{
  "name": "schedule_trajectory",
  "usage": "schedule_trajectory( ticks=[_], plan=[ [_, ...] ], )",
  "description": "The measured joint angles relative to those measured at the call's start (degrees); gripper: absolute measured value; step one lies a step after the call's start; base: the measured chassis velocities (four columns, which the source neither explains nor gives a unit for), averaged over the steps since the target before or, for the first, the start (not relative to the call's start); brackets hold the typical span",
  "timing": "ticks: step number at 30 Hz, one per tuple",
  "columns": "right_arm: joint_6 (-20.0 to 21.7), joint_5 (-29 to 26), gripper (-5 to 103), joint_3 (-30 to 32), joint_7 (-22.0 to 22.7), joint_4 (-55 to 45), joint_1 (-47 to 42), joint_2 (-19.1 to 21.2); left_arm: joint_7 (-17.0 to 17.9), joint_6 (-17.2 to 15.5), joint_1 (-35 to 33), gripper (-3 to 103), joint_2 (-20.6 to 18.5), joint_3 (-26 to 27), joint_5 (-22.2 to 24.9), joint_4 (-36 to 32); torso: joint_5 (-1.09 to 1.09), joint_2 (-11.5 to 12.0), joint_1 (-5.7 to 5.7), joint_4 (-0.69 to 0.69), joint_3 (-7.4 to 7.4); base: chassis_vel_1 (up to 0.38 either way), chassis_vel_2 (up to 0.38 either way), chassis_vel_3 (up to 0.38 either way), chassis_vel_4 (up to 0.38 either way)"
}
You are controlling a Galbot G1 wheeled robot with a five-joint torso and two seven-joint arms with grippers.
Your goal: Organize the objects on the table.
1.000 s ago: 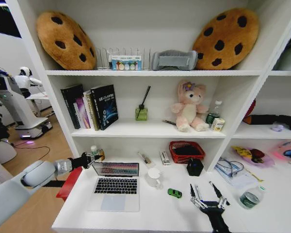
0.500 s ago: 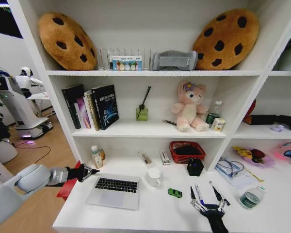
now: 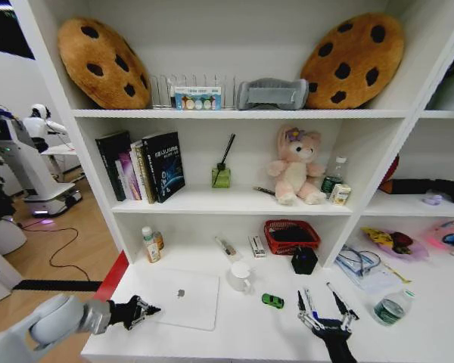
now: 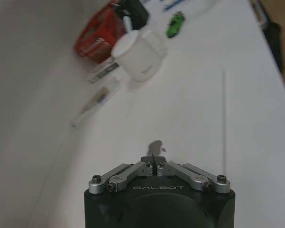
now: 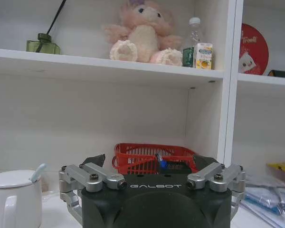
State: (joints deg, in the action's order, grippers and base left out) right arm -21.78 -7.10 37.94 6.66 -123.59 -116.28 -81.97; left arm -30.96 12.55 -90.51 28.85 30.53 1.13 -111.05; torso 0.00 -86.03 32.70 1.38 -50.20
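The left gripper [image 3: 145, 310], fingers pinched together, is now hovering by the front left corner of the laptop [image 3: 180, 298], whose lid is now lying closed on the table [image 3: 242, 329]. The right gripper [image 3: 324, 311] is staying spread wide near the front edge.

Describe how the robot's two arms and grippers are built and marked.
The left arm has a rounded pale grey shell ending in a black wrist. Left gripper and right gripper are alike: black bodies lettered GALBOT, silver bolted linkages, dark fingertips. The right forearm is black.
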Motion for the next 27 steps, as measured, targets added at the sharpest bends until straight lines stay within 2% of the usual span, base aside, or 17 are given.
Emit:
schedule_trajectory(
  ticks=[1,2,3,5,6,8,10,11,12,14,15,17,18,20,21,23,27],
  plan=[
    [0.0,0.0,100,0.0,0.0,0.0,0.0,0.0,0.0,0.0,0.0,0,0.0,0.0,0.0,0.0,0.0,0.0,0.0,0.0,0.0,0.0,0.0,0.0,0.0],
    [1.1,-0.8,100,-0.1,0.0,-0.4,-0.2,0.0,6.4,-2.3,-0.8,0,2.2,0.1,3.4,-0.5,0.0,0.0,0.0,0.0,0.0,0.0,0.0,0.0,0.0],
    [1.1,-0.8,100,-0.1,0.0,-0.4,-0.2,0.0,6.4,-2.3,-0.8,0,2.2,0.1,3.4,-0.5,0.0,0.0,0.0,0.0,0.0,0.0,0.0,0.0,0.0],
    [3.9,-2.7,100,0.1,0.0,-1.4,-0.5,0.4,22.3,-10.7,-3.0,0,7.8,0.4,11.9,-3.2,0.0,0.0,0.0,0.0,0.0,0.0,0.0,0.0,0.0],
    [3.9,-2.7,100,0.1,0.0,-1.4,-0.5,0.4,22.3,-10.7,-3.0,0,7.8,0.4,11.9,-3.2,0.0,0.0,0.0,0.0,0.0,0.0,0.0,0.0,0.0],
    [5.4,-4.3,100,0.4,-0.1,-2.2,-0.5,0.9,31.9,-16.8,-4.5,5,11.7,0.7,16.7,-5.9,0.02,0.0,0.0,0.0,0.0,0.0,0.0,0.0,0.0],
    [5.9,-4.9,100,0.5,-0.2,-2.4,-0.5,1.0,34.0,-17.9,-4.9,11,12.7,0.8,17.6,-6.6,0.01,0.0,0.0,0.0,0.0,0.0,0.0,0.0,0.0],
    [7.0,-6.5,100,0.8,-0.3,-3.1,-0.5,1.7,42.4,-22.2,-6.3,16,16.6,1.4,20.9,-9.2,0.01,0.0,0.0,0.0,0.0,0.0,0.0,0.0,0.0],
    [7.0,-6.5,100,0.8,-0.3,-3.1,-0.5,1.7,42.4,-22.2,-6.3,16,16.6,1.4,20.9,-9.2,0.01,0.0,0.0,0.0,0.0,0.0,0.0,0.0,0.0],
    [7.4,-7.2,100,1.4,-0.2,-3.3,0.6,2.5,51.3,-26.3,-10.0,27,25.4,6.1,24.5,-14.9,0.01,0.0,0.0,-0.02,0.0,0.0,0.0,0.0,0.0],
    [7.4,-7.2,100,1.4,-0.2,-3.3,0.6,2.5,51.3,-26.3,-10.0,27,25.4,6.1,24.5,-14.9,0.01,0.0,0.0,-0.02,0.0,0.0,0.0,0.0,0.0],
    [7.6,-8.5,100,1.7,0.0,-3.2,1.1,3.0,52.6,-26.9,-13.7,38,30.6,11.1,24.7,-19.3,0.02,0.0,0.0,-0.01,0.0,0.0,0.0,0.0,0.0],
    [7.6,-8.5,100,1.7,0.0,-3.2,1.1,3.0,52.6,-26.9,-13.7,38,30.6,11.1,24.7,-19.3,0.02,0.0,0.0,-0.01,0.0,0.0,0.0,0.0,0.0],
    [7.4,-10.0,100,2.1,-1.6,-3.4,1.3,3.7,52.9,-27.7,-16.6,49,35.0,15.1,25.5,-23.5,0.02,0.0,0.0,-0.02,0.0,0.0,0.0,0.0,0.0],
    [7.4,-10.0,100,2.1,-1.6,-3.4,1.3,3.7,52.9,-27.7,-16.6,49,35.0,15.1,25.5,-23.5,0.02,0.0,0.0,-0.02,0.0,0.0,0.0,0.0,0.0],
    [7.2,-11.7,100,2.8,-5.4,-4.1,1.1,4.7,52.7,-28.3,-19.2,65,38.5,17.0,26.5,-27.5,0.01,0.0,0.0,-0.01,0.0,0.0,0.0,0.0,0.0],
    [7.3,-12.8,100,3.5,-8.8,-4.5,1.2,5.5,52.0,-28.7,-21.1,70,41.0,17.1,26.5,-30.9,0.01,0.0,0.0,0.0,0.0,0.0,0.0,0.0,0.0]
  ],
)
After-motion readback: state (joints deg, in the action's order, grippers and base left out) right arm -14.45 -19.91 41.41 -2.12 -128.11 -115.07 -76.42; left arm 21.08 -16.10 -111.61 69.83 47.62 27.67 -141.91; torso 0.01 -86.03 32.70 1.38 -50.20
